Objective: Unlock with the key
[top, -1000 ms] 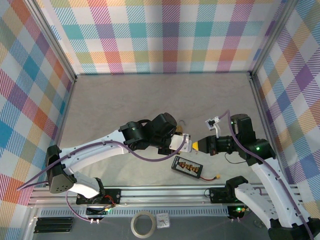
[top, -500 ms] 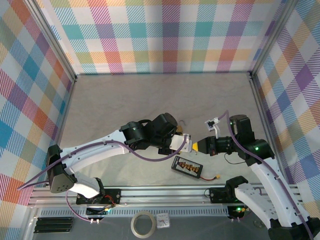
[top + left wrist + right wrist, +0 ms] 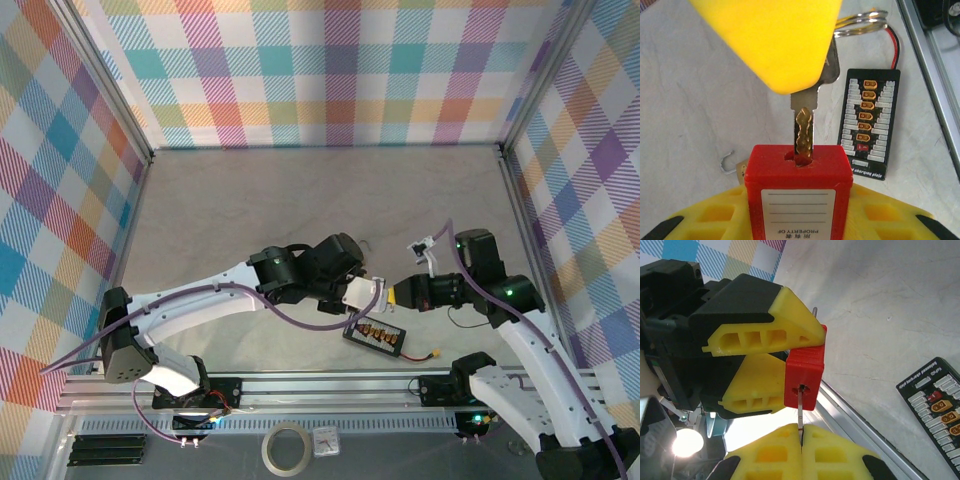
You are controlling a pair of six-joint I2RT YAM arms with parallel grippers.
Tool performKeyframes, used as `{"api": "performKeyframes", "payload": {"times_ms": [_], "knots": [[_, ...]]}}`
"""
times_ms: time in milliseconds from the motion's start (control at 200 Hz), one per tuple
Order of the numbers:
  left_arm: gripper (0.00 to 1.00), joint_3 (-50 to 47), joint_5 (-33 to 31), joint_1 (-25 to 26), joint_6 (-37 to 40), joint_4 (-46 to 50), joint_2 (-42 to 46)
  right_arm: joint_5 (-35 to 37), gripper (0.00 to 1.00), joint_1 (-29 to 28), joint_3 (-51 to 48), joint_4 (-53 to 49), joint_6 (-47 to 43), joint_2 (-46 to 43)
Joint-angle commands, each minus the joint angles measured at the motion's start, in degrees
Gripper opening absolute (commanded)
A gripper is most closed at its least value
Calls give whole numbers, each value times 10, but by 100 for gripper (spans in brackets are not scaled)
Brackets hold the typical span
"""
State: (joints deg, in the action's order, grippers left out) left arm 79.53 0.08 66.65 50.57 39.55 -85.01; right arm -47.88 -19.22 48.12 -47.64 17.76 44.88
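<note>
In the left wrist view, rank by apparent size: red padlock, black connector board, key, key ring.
red padlock, though it is nearest the camera
black connector board
key, then key ring, both partly hidden

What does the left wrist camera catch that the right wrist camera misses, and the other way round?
Left wrist: the key ring and the white label on the red padlock. Right wrist: the right gripper shut on the key. Both: the left gripper clamping that padlock from both sides, the key's tip at the keyhole and the black connector board.
</note>
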Motion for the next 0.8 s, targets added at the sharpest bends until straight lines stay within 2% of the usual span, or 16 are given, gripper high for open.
{"api": "performKeyframes", "payload": {"times_ms": [0, 130, 475, 660, 795], "knots": [[0, 29, 27, 27, 24, -33, -9, -29, 0, -11, -2, 33, -3, 5], [0, 33, 44, 27, 25, -38, -8, -23, 0, -23, -1, 24, -10, 5], [0, 69, 126, 26, -5, 4, -20, 81, 0, -64, 13, -3, -24, 10], [0, 43, 170, 17, -44, -38, 9, 64, 0, -66, 13, 27, -6, -14], [0, 2, 163, 14, -67, -98, 42, 30, 0, -65, 6, 60, 46, -15]]}}
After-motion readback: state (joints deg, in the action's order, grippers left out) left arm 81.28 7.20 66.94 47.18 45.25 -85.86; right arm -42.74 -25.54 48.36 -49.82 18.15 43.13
